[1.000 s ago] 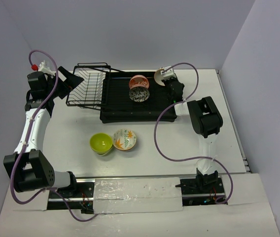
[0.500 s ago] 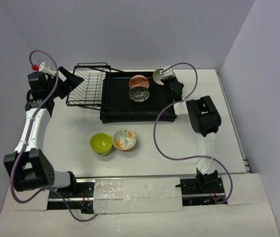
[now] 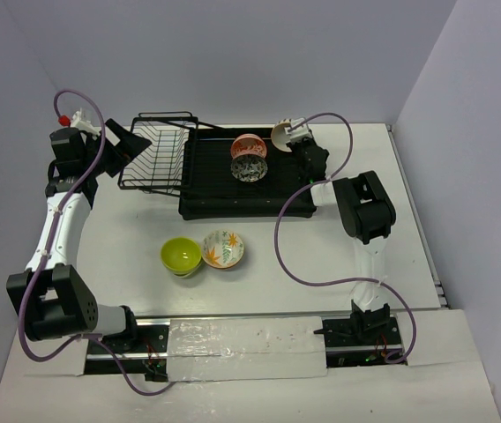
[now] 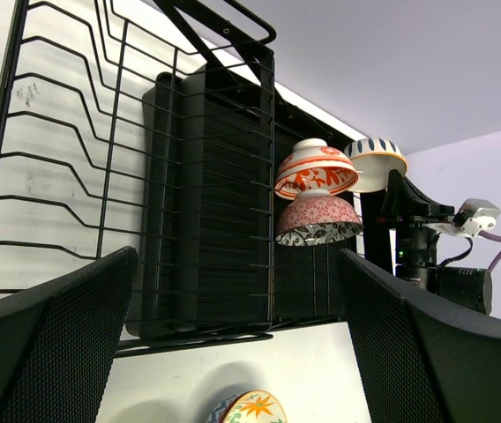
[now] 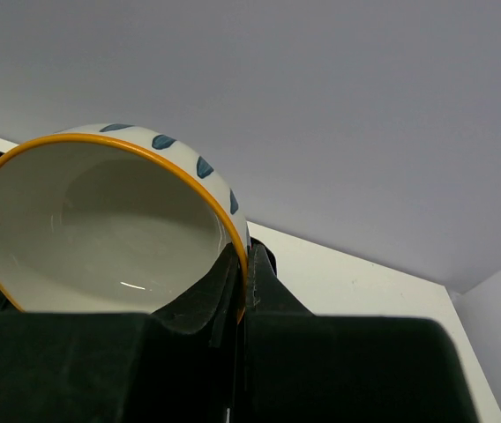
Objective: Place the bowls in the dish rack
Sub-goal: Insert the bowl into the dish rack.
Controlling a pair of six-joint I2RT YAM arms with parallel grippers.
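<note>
**Q:** What takes up most of the overhead view?
**A:** A white table (image 3: 127,229). At upper centre sits the dish rack (image 3: 224,198), a black slatted tray with a wire basket (image 3: 158,154) joined on its left.

**Q:** Where are the arms?
**A:** The left gripper (image 3: 120,141) hovers at the basket's left edge, in the upper left of the frame. Its fingers are spread wide and hold nothing. The right gripper (image 3: 291,135) is at the tray's upper right corner, pinching the rim of a cream bowl (image 5: 100,220) (orange rim, blue dashes outside). The bowl is tipped on edge, and I cannot tell whether it touches the tray.

**Q:** And the other bowls?
**A:** Two stand on edge mid-tray, touching each other: an orange-and-white bowl (image 4: 317,169) and a red patterned bowl (image 4: 318,220). At lower centre, on the table, a lime green bowl (image 3: 181,255) touches a leaf-patterned bowl (image 3: 223,248).

**Q:** How should this step go?
**A:** Most likely the cream bowl is being set down. Keep it tilted and bring it just beside the orange-and-white one. Lower it until the rim seats between slats, and only then part the fingers. Go slowly, because a rim pinch is slight and a nudge could topple the standing pair.
</note>
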